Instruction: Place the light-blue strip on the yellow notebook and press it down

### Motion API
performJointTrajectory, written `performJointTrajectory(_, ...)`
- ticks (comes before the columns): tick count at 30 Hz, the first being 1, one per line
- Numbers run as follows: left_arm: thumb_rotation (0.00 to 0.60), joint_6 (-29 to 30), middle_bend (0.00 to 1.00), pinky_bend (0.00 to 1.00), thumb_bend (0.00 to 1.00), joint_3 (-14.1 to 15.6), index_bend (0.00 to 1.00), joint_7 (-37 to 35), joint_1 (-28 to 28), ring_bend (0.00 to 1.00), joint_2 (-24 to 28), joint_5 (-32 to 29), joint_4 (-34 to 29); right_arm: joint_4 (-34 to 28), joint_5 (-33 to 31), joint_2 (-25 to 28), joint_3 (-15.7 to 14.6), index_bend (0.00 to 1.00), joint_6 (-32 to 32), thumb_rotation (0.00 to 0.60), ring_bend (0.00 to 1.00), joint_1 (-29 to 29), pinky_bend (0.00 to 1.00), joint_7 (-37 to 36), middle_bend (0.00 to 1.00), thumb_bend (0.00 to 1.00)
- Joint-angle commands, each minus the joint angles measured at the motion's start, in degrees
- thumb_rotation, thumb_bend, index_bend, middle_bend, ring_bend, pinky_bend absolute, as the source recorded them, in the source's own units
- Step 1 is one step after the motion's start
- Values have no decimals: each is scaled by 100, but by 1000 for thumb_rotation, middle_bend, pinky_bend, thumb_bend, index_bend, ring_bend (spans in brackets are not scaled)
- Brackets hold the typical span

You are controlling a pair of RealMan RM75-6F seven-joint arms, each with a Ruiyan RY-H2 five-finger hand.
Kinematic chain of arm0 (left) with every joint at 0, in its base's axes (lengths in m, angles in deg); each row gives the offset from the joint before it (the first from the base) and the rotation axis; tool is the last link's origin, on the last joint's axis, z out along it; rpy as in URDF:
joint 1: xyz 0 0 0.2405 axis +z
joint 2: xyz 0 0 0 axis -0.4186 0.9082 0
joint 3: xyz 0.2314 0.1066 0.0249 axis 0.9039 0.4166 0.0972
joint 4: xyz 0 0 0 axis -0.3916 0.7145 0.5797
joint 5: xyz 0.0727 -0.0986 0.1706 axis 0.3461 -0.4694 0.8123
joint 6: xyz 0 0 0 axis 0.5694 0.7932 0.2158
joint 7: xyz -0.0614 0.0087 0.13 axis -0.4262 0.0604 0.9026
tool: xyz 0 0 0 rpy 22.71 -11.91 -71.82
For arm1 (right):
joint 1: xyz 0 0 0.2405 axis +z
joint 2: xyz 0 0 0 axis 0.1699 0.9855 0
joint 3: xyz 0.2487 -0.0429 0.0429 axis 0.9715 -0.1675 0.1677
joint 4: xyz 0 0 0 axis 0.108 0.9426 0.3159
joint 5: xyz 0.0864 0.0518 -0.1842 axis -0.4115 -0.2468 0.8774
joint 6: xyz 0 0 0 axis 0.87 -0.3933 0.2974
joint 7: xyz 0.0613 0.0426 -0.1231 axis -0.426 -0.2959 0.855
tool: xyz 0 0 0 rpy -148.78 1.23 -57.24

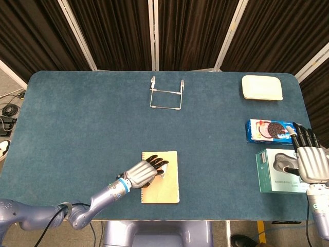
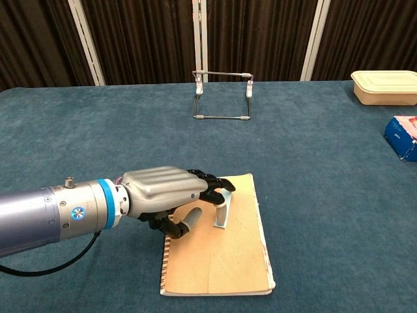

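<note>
On yellow notebook (image 2: pixel 225 261), left hand (image 2: pixel 166 192) presses light-blue strip (image 2: pixel 223 214)

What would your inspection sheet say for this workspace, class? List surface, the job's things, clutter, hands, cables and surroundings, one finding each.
Surface: blue cloth table.
Job's things: yellow notebook near the front edge; light-blue strip on it, its far end lifted.
Clutter: wire stand, cream lidded box, cookie pack, teal carton.
Hands: left hand has fingertips on the strip; right hand hovers spread over the carton, holding nothing.
Cables: black cable under the left arm; more on the floor.
Surroundings: dark curtains.
</note>
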Motion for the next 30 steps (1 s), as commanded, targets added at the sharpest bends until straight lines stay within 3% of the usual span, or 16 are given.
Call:
performJointTrajectory(1, 600, 15, 0, 0, 877, 33, 315, 19, 8, 0, -28, -15, 26, -8, 8, 9, 29, 0, 2, 600, 0, -21, 0, -21, 0, 0)
performJointTrajectory(30, 600, 346, 0, 0, 872, 239, 321, 131, 164, 0, -44, 132, 38, -85, 138, 74, 207, 0, 30, 600, 0, -161, 0, -65, 0, 0)
